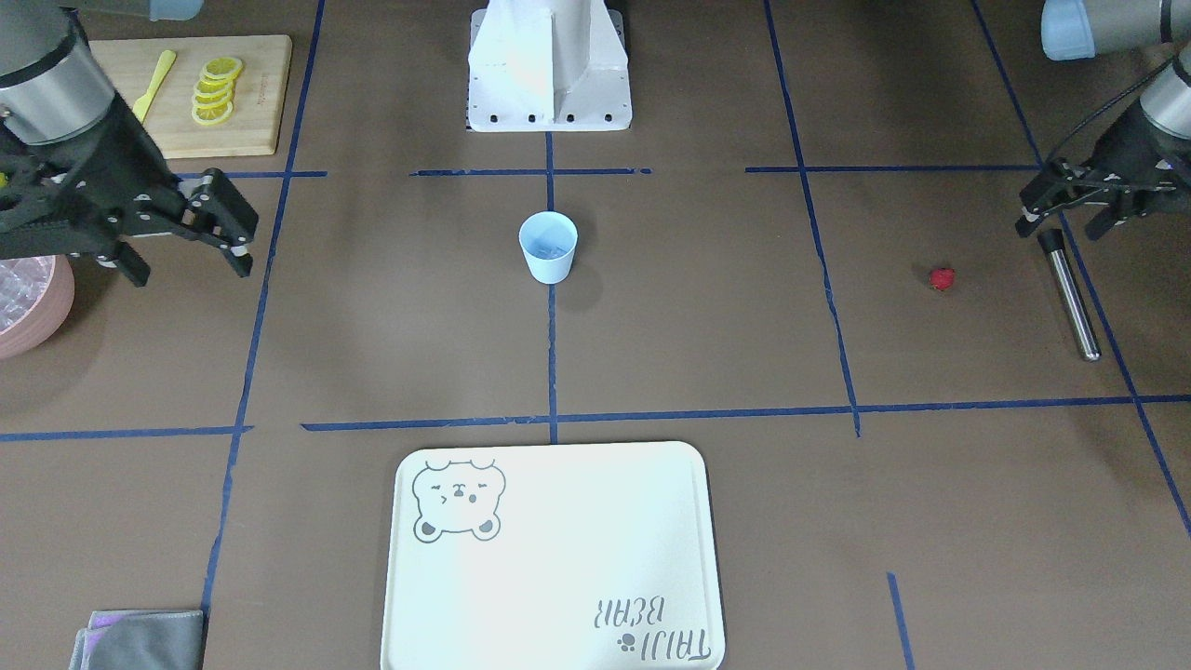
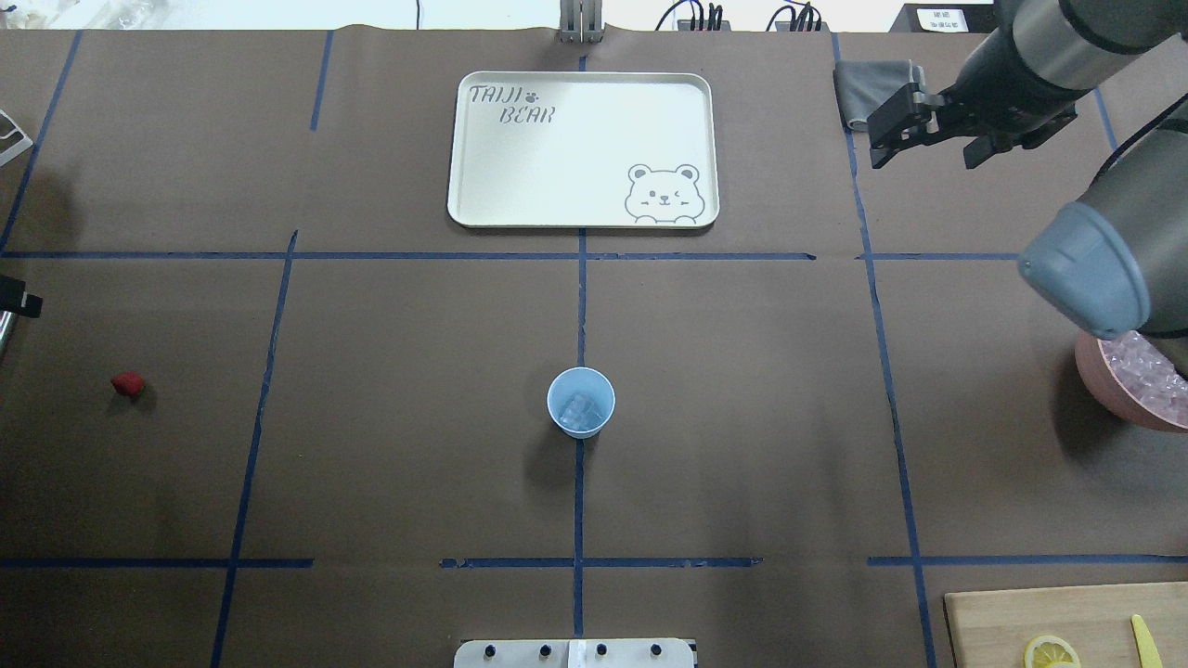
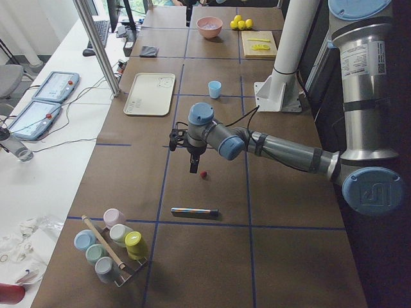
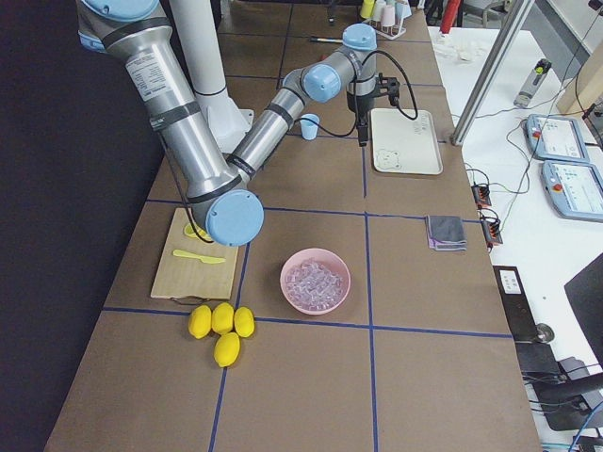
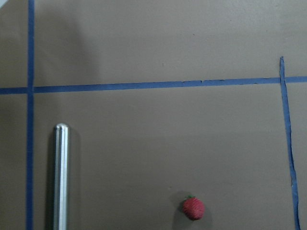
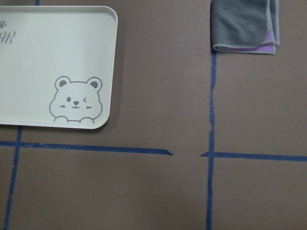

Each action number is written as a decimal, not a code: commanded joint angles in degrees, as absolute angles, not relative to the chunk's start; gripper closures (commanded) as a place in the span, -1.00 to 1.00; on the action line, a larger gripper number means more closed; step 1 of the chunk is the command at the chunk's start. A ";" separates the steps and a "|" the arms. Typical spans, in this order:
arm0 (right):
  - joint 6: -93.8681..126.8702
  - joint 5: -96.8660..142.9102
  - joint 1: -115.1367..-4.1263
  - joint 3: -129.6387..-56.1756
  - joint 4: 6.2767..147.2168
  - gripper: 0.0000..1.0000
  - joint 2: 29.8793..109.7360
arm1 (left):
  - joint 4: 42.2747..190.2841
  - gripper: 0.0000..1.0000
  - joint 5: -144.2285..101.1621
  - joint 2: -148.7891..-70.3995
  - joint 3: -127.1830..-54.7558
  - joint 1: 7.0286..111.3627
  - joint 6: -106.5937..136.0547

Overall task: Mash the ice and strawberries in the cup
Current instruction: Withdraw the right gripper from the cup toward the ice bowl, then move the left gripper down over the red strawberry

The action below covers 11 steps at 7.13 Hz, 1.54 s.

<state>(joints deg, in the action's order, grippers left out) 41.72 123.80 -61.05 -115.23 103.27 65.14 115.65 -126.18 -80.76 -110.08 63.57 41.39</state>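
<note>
Fingers of right gripper spread, empty; left gripper likewise, over metal rod; ice in cup

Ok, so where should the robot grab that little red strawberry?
Around its round middle, coming straight down from above. The strawberry sits alone on the flat table, small and roundish, so the open left pincer can probably close on its sides.

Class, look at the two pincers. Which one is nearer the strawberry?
The left pincer: it hangs by the strawberry and the metal rod. The right pincer is far off, beside the pink bowl.
</note>
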 commanded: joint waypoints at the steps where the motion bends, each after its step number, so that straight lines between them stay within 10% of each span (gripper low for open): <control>1: 29.41 128.04 -68.96 -114.87 103.27 -0.99 70.99 | 127.55 -0.99 -121.57 -80.60 -105.05 57.86 50.05; 11: 13.18 132.98 -77.43 -111.18 103.01 -0.99 78.31 | 133.59 -0.87 -111.09 -82.88 -97.03 44.03 63.72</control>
<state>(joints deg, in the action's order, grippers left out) 13.15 132.98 -77.43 -111.19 103.01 78.32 133.59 -111.09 -82.79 -97.29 44.06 63.70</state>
